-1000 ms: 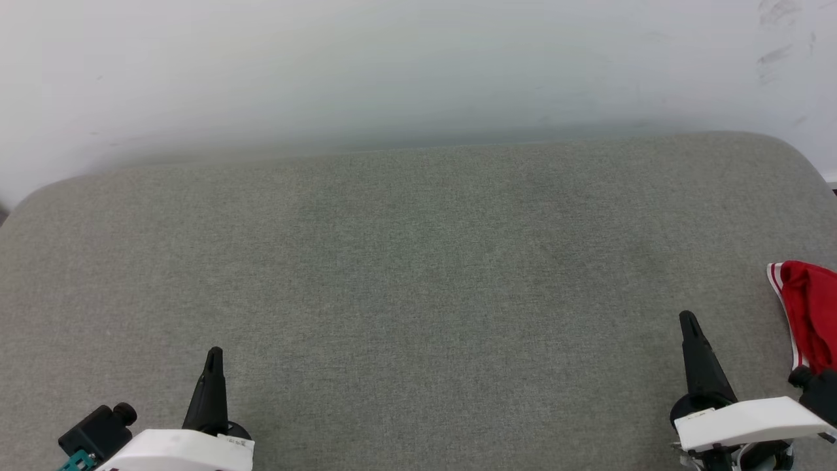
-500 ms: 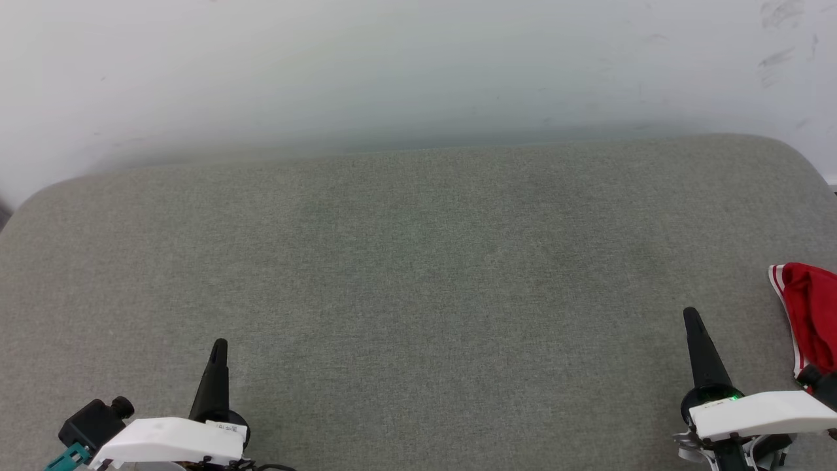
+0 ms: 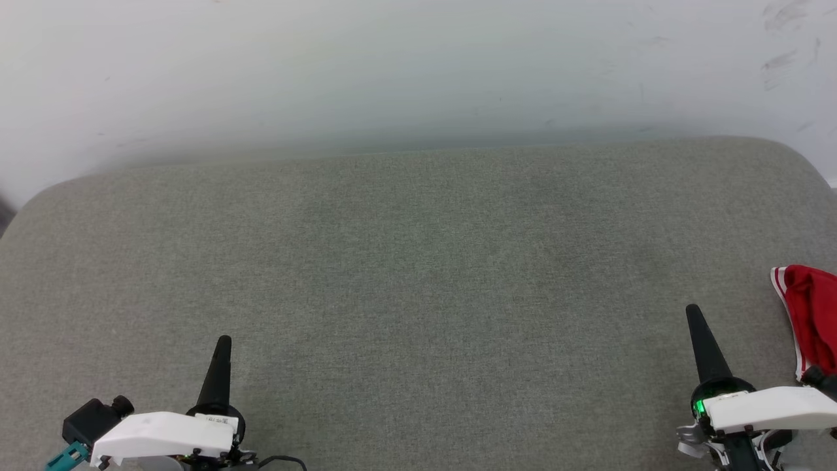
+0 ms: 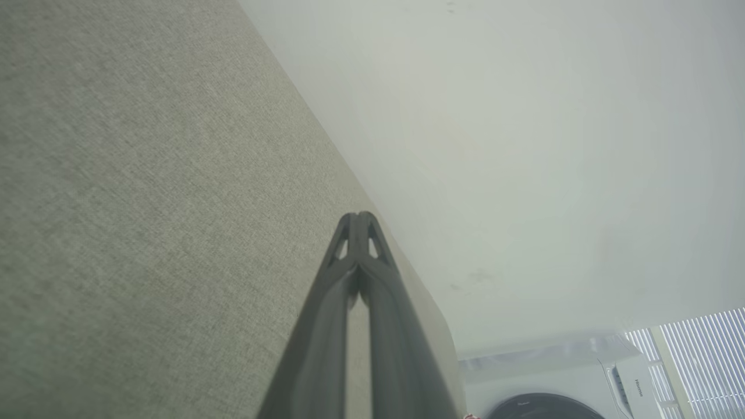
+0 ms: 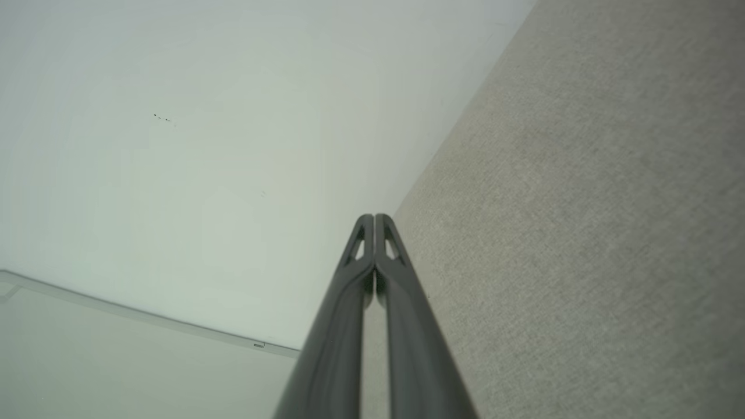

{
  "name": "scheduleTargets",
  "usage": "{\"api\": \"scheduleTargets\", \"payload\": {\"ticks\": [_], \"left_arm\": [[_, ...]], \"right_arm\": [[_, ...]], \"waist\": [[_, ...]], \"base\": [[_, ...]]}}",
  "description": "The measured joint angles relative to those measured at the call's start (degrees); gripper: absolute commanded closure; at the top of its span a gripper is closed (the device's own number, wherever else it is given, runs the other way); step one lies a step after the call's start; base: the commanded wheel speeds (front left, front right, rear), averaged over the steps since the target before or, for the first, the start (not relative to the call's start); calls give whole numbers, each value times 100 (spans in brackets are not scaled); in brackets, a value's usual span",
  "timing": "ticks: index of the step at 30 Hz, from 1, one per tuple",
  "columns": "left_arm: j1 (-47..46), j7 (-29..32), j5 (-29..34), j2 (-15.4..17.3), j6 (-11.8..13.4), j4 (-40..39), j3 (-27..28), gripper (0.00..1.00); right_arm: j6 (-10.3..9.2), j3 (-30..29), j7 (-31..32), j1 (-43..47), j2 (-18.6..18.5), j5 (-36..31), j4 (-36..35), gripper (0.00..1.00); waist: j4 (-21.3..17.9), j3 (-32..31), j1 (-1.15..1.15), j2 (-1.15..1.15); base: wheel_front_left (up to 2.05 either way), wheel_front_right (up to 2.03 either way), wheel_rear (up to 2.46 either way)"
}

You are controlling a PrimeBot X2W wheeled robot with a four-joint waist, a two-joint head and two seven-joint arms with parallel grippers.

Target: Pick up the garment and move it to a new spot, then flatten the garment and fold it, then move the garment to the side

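While both arms sit low in the head view, I've got the left gripper at the lower left and the right gripper at the lower right. Each points its dark fingers up the frame over the grey upholstered surface. Both are clenched on nothing: the left wrist view shows me the two fingers pressed together at the tips, and the right wrist view gives the same, tip to tip and empty. Now the red garment: it's bunched on the upholstery at the far right edge of the head frame and cut off by that edge. Its red-and-white striped trim runs down the side facing the right gripper. It lies just beside that gripper, clear of the fingers. A dark knob on the wrist overlaps its lower end, and I can't tell whether they touch. Across the top of the head frame runs a white wall, with scuff marks at the upper right. Down in the lower right corner of the left wrist view I see a white washing machine with a dark round door, and slatted blinds beside it.
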Motion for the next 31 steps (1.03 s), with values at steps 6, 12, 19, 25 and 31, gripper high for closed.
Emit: {"api": "scheduleTargets", "payload": {"ticks": [6, 12, 19, 25, 31], "left_arm": [[-89, 97, -339, 1, -30, 52, 13, 100], [-127, 179, -658, 2, -46, 122, 30, 100], [-206, 275, -1012, 2, -51, 186, 52, 100], [-240, 349, -1299, 3, -57, 232, 66, 100], [-320, 428, -1569, 3, -81, 283, 78, 100]], "right_arm": [[0, -35, 97, -41, -1, 334, 31, 100], [0, -71, 182, -52, -1, 650, 62, 100], [-1, -111, 264, -72, -1, 1002, 99, 100], [0, -144, 353, -132, -1, 1285, 126, 100], [0, -175, 435, -165, 0, 1556, 151, 100]], "waist": [[10, -8, 0, 0], [21, -16, 0, 0], [33, -26, 0, 0], [44, -34, 0, 0], [55, -43, 0, 0]], "base": [[0, 0, 0], [0, 0, 0], [0, 0, 0], [0, 0, 0], [0, 0, 0]]}}
